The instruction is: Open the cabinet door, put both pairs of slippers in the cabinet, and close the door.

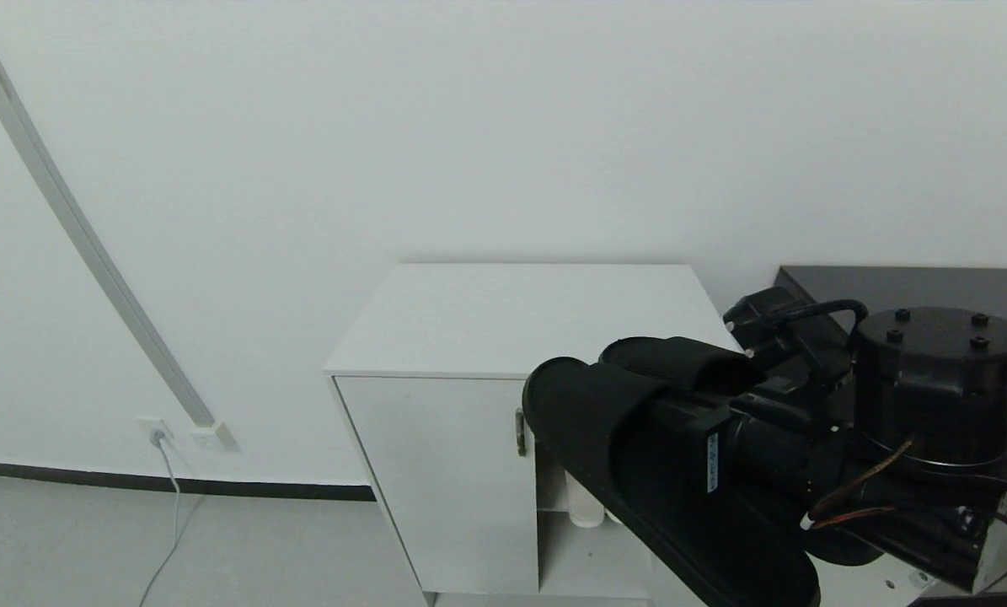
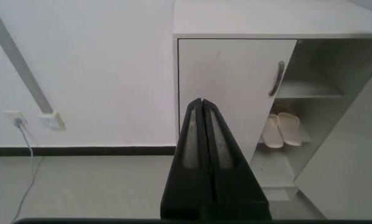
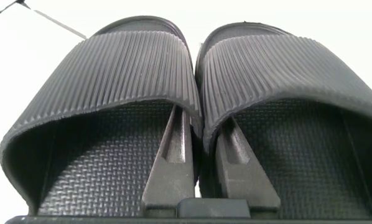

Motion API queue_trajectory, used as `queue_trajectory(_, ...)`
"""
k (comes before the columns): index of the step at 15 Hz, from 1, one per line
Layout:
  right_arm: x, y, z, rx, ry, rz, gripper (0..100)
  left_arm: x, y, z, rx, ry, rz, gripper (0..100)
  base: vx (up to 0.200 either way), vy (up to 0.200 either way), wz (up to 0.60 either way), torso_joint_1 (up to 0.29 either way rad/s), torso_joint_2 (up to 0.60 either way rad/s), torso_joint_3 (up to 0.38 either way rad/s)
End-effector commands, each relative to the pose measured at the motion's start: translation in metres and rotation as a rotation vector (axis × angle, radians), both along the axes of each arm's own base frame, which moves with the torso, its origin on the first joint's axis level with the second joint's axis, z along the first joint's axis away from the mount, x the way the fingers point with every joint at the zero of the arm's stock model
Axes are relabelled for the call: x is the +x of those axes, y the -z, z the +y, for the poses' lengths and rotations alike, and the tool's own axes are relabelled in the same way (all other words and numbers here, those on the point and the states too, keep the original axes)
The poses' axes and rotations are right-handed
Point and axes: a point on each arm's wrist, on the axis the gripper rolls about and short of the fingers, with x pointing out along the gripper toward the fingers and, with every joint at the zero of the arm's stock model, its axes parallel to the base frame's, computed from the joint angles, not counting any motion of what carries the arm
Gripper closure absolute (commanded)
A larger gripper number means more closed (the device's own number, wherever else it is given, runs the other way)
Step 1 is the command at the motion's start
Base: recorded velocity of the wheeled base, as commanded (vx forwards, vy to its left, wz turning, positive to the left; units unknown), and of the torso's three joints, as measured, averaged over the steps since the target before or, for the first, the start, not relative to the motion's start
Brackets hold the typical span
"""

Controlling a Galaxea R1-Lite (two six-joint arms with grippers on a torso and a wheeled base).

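While the right end effector [image 3: 201, 134] pinches the ribbed black slippers [image 3: 130, 74], the left end effector [image 2: 202, 109] sits pressed together.

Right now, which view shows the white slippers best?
Left wrist view: both white slippers lie side by side on the cabinet shelf, unobstructed. In the head view, black slippers hide all but a white edge. The right wrist view faces the black pair.

Bright, even indoor light, soft faint shadows.
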Motion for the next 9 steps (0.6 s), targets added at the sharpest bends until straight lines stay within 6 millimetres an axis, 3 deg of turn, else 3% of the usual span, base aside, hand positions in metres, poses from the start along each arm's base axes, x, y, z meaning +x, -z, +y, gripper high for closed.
queue_trajectory(1,-0.0002,0.0014,-0.0003,0.0,0.001,0.0,100,0.0001,0.0,0.0,0.0,-0.001,0.001,100,0.0,0.0,0.0,0.0,0.0,0.0)
queue_trajectory(9,0.0017,0.0064,0.0015,-0.012,0.003,-0.001,100,0.0001,0.0,0.0,0.0,-0.001,0.001,100,0.0,0.0,0.0,0.0,0.0,0.0)
